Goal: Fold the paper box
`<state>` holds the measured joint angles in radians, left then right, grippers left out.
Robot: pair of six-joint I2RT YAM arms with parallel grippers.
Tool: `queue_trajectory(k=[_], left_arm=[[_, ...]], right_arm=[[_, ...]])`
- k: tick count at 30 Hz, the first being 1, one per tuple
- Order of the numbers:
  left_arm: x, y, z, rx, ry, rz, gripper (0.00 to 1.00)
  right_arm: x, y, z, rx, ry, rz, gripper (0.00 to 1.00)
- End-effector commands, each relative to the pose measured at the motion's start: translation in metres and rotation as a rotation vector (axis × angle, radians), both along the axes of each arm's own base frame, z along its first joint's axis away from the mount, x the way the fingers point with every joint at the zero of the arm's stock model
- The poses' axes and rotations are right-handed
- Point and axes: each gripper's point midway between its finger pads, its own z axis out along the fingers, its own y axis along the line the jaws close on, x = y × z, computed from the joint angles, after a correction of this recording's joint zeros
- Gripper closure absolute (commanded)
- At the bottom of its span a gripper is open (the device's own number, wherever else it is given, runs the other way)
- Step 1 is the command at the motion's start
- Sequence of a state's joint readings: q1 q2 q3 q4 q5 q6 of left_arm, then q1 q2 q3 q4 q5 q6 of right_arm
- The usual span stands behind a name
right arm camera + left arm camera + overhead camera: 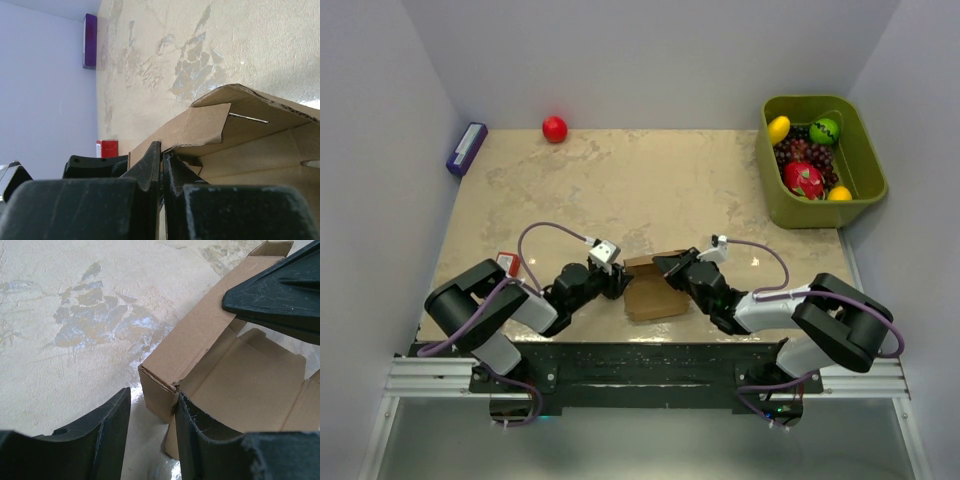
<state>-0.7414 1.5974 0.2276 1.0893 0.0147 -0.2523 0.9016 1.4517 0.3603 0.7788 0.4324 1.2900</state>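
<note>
The paper box (655, 290) sits half-formed at lower centre of the top view, interior showing. We should keep its creases square while closing. Our right gripper (161, 165) pinches a side panel tight; our left gripper (152, 440), reaching in low, straddles the end wall, jaws half-wide, unclamped

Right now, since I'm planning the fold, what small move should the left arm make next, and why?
Probably close the left fingers on the corner wall of the paper box: they straddle it with a gap on one side, while the right fingers pinch another panel steady.
</note>
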Motion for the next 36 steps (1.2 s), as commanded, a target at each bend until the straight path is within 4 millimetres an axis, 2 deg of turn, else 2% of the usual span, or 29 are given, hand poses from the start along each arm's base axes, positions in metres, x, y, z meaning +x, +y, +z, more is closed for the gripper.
queue_trajectory(k=[1, 3, 9, 10, 12, 14, 17, 19, 20, 21, 22, 23, 24, 26, 27, 29, 30, 32, 34, 36], left_arm=[[0.026, 0.004, 0.023, -0.037, -0.088, 0.107, 0.60], [0.028, 0.003, 0.024, -0.023, -0.097, 0.122, 0.64], [0.027, 0.001, 0.010, 0.126, -0.107, 0.206, 0.79], [0.027, 0.004, 0.004, 0.155, -0.095, 0.228, 0.86], [0.030, 0.007, 0.001, 0.183, -0.088, 0.275, 0.90], [0.031, 0.008, -0.003, 0.199, -0.064, 0.299, 0.99], [0.035, 0.010, -0.005, 0.214, -0.029, 0.335, 1.00], [0.035, 0.012, -0.004, 0.227, 0.000, 0.345, 1.00], [0.037, 0.008, 0.001, 0.217, 0.008, 0.342, 1.00], [0.038, 0.006, 0.006, 0.193, 0.026, 0.321, 1.00], [0.036, 0.008, 0.002, 0.193, 0.069, 0.315, 1.00], [0.043, 0.011, 0.007, 0.170, 0.090, 0.323, 1.00], [0.038, 0.006, 0.007, 0.155, 0.126, 0.277, 1.00], [0.043, 0.011, 0.012, 0.132, 0.153, 0.279, 1.00], [0.041, 0.011, 0.014, 0.134, 0.171, 0.260, 1.00], [0.046, 0.013, 0.020, 0.121, 0.184, 0.254, 1.00], [0.042, 0.010, 0.021, 0.116, 0.209, 0.218, 1.00], [0.045, 0.011, 0.027, 0.101, 0.226, 0.202, 1.00], [0.039, 0.009, 0.033, 0.078, 0.254, 0.153, 1.00], [0.034, 0.008, 0.043, 0.051, 0.270, 0.109, 1.00]], right_arm=[[-0.008, -0.003, -0.026, -0.104, 0.058, 0.029, 1.00], [-0.008, -0.004, -0.027, -0.107, 0.062, 0.025, 1.00], [-0.007, -0.005, -0.028, -0.125, 0.086, 0.009, 1.00], [-0.006, -0.006, -0.027, -0.126, 0.084, 0.003, 1.00], [-0.006, -0.008, -0.026, -0.131, 0.083, -0.001, 1.00], [-0.006, -0.009, -0.024, -0.144, 0.084, -0.002, 1.00], [-0.004, -0.011, -0.015, -0.180, 0.064, -0.002, 1.00], [-0.004, -0.014, -0.009, -0.210, 0.049, 0.004, 0.90], [-0.005, -0.014, 0.004, -0.209, 0.034, 0.008, 0.82], [-0.006, -0.015, 0.010, -0.216, 0.024, 0.021, 0.66], [-0.007, -0.016, 0.016, -0.238, 0.002, 0.038, 0.58], [-0.010, -0.016, 0.025, -0.252, -0.011, 0.060, 0.52], [-0.012, -0.017, 0.043, -0.243, -0.044, 0.074, 0.41], [-0.016, -0.027, 0.056, -0.325, -0.051, 0.089, 0.33], [-0.017, -0.034, 0.071, -0.334, -0.073, 0.076, 0.28], [-0.022, -0.049, 0.076, -0.433, -0.061, 0.084, 0.24], [-0.024, -0.055, 0.085, -0.448, -0.073, 0.083, 0.20], [-0.028, -0.064, 0.088, -0.531, -0.075, 0.109, 0.19], [-0.032, -0.065, 0.094, -0.586, -0.098, 0.159, 0.19], [-0.037, -0.069, 0.088, -0.660, -0.094, 0.211, 0.20]])
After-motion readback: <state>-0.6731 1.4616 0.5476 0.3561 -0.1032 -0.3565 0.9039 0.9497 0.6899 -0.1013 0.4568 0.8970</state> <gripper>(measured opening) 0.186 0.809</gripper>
